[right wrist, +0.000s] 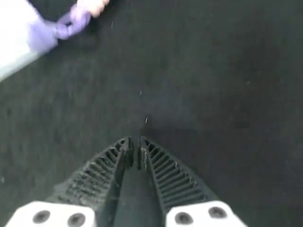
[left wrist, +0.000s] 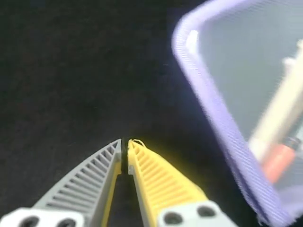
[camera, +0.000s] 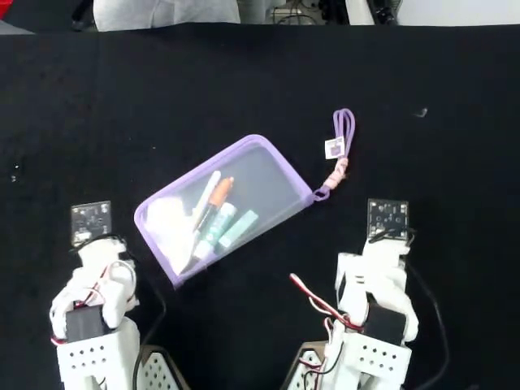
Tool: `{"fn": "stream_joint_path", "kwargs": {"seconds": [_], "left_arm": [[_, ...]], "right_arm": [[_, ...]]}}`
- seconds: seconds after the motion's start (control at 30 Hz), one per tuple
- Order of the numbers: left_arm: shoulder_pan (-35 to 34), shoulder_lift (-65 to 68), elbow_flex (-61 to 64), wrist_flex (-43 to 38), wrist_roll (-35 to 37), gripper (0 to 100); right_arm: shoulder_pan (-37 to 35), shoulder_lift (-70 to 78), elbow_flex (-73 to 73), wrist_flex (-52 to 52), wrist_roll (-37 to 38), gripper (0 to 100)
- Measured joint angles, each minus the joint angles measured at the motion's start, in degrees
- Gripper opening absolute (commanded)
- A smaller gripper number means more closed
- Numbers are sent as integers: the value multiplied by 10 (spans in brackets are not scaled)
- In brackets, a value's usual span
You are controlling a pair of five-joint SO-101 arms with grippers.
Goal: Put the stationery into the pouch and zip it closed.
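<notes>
Left jaws and right jaws both pressed together on nothing, pouch (camera: pixel 268 175) lying on the worktop (camera: pixel 422 81) between them, pens (camera: pixel 218 199) inside.

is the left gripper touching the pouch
Apart: the left wrist view shows bare table between the left gripper and the pouch.

The table (camera: pixel 455 73) is covered by a black matte cloth (camera: pixel 203 81), on which a few pale specks (camera: pixel 419 112) are scattered. Its far edge is seen along the top of the high view. Beyond it, a red object (camera: pixel 5 8) is glimpsed at one corner, then a pale grey bundle (camera: pixel 162 12), dark equipment with cables (camera: pixel 357 10), and a white surface (camera: pixel 463 10) at the other corner; the scene is evenly lit
</notes>
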Motion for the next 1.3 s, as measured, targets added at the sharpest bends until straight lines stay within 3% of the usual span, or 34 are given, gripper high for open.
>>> {"fn": "stream_joint_path", "kwargs": {"seconds": [0.23, 0.47, 1.3], "left_arm": [[-21, 0, 0, 0, 1, 30], [-21, 0, 0, 0, 49, 30], [-21, 0, 0, 10, 54, 30]], "right_arm": [[0, 0, 0, 29, 0, 15], [0, 0, 0, 29, 0, 15], [0, 0, 0, 29, 2, 15]]}}
